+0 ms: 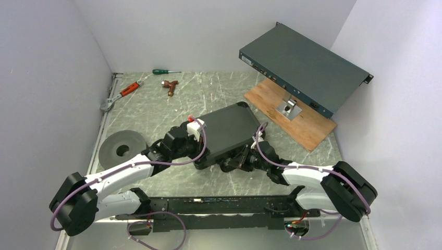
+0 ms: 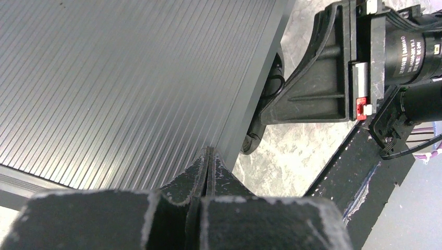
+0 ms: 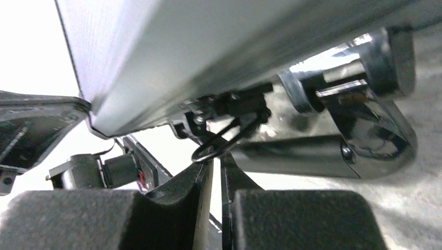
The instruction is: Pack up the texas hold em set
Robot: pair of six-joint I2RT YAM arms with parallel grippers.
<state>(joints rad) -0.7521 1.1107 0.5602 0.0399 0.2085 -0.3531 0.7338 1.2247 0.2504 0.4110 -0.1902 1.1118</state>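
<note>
The black hard case [image 1: 229,127] lies closed on the table's middle. Its ribbed lid [image 2: 114,83] fills the left wrist view. My left gripper [image 1: 204,157] is shut and empty, its tips [image 2: 208,153] at the lid's near edge. My right gripper [image 1: 235,159] is at the case's front side [image 3: 208,62], beside the metal handle [image 3: 323,153]. Its fingers [image 3: 212,162] are all but together, a thin slit between them, tips against the latch's wire ring [image 3: 216,148]. Chips, card decks and dice are out of view.
The long grey-green rack box [image 1: 305,78] leans on the back right wall above a wooden board [image 1: 305,127] with a metal bracket [image 1: 288,108]. A grey disc [image 1: 122,148] lies left. A red wrench [image 1: 122,94], green screwdriver [image 1: 166,71] and brown fitting [image 1: 170,86] lie at the back.
</note>
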